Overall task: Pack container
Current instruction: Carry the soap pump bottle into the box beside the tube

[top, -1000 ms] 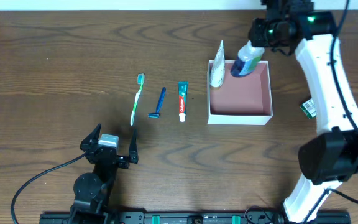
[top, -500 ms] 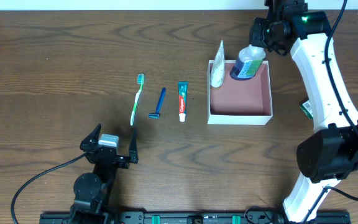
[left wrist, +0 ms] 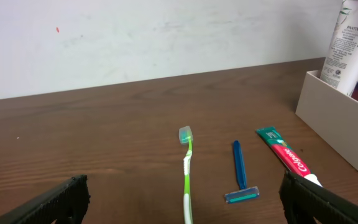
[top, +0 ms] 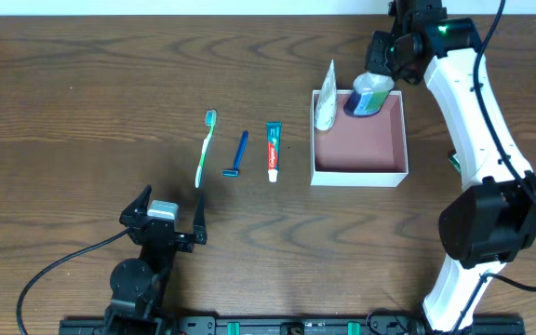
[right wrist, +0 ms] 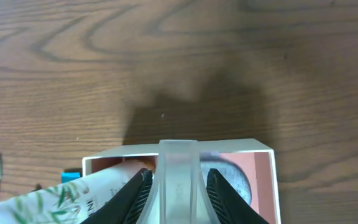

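At the far right of the table (top: 82, 84), the right gripper (top: 381, 67) hangs over the far edge of the container (top: 370, 149), and it has a load. Its two fingers (right wrist: 134, 188) are closed against the sides of a clear bottle (top: 368, 97) with blue and green on it. The bottle tips down into the far part of the pink interior, though whether its base touches the floor is hard to judge from overhead. Just left of it, a white tube (top: 325, 104) leans upright in the far-left corner, against the container's white wall.

The container sits right of centre, square to the table edges. To its left, three items lie in a row, apart from one another: the toothpaste (top: 273, 152) closest to it, then the blue razor (top: 237, 154), then the green toothbrush (top: 206, 149). A small green packet (top: 454, 161) peeks out from behind the right arm, right of the container.

Down at the near left, the left gripper (top: 162, 220) has its fingers (left wrist: 61, 200) spread wide, with nothing between them, just short of the toothbrush as seen from overhead.
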Motion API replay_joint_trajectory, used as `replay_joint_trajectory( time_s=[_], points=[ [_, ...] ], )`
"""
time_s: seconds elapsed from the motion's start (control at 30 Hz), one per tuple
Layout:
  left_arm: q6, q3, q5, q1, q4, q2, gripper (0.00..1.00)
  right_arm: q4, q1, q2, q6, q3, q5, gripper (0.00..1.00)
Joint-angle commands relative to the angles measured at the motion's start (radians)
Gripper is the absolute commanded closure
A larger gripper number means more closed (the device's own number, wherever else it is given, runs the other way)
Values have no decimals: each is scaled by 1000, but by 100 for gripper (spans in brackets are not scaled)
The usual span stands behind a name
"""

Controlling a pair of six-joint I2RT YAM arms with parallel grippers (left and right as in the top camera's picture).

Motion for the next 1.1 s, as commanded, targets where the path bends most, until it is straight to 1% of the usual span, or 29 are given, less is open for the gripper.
replay_joint_trajectory(
  time_s=[0.0,0.2,0.53,1.07],
  points=[
    [16,-32,-1,6,-15,-6,2,8,14,-2,14,7,34,71],
    [16,-32,-1,6,-15,-6,2,8,23,6,70,5,47,71],
    [16,-32,-1,6,-15,-6,2,39,60,11,70,-32,47,68],
    [16,-32,-1,6,-15,-6,2,39,63,11,70,-40,77,66]
  ],
)
